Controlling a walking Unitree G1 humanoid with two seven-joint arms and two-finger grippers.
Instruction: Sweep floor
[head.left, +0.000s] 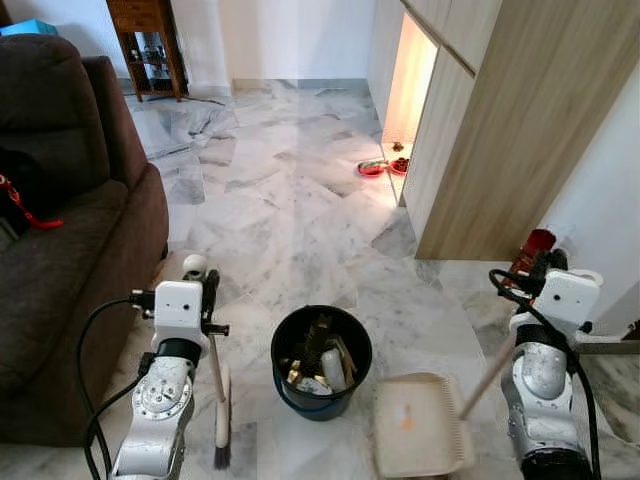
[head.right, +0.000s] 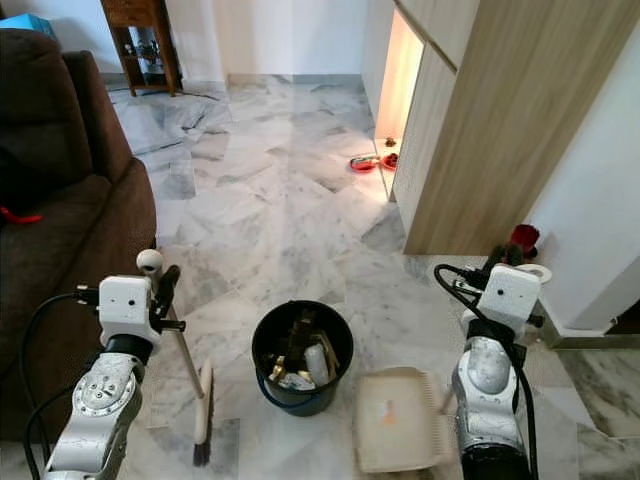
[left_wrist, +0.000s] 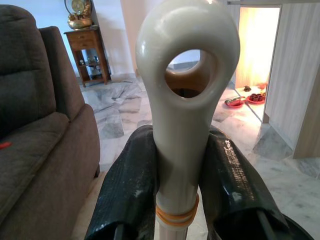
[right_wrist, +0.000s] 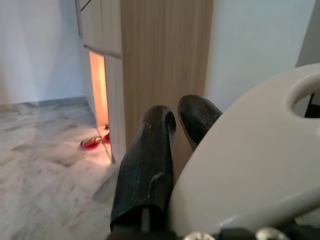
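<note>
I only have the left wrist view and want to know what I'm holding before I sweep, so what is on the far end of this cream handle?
Observer: A small brush, bristles down on the marble floor, next to the sofa. The left gripper grips its handle near the top.
Operator: Is there somewhere to tip the dirt?
Observer: Yes, a black bucket stands between the arms, already holding rubbish.
Operator: And the dustpan?
Observer: The cream dustpan lies flat on the floor, right of the bucket, its handle running up to the right gripper.
</note>
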